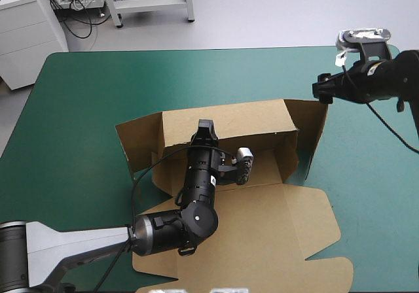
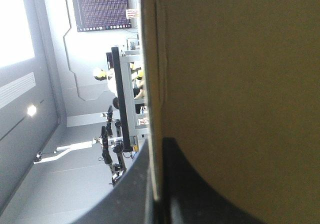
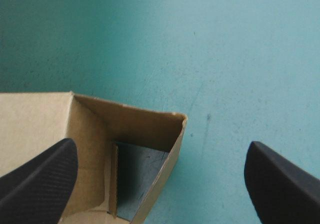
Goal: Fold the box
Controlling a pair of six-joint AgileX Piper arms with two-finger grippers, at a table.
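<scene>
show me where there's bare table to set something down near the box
Bare teal-green cover runs between the box and the table's far edge, and also toward the table's left edge. The middle is crowded: the left gripper grips the box there, and the open right gripper hovers at its far right corner.

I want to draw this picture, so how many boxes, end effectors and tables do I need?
Brown box: 1
End effectors: 2 (left end effector, right end effector)
Teal-green table: 1
Total: 4
</scene>
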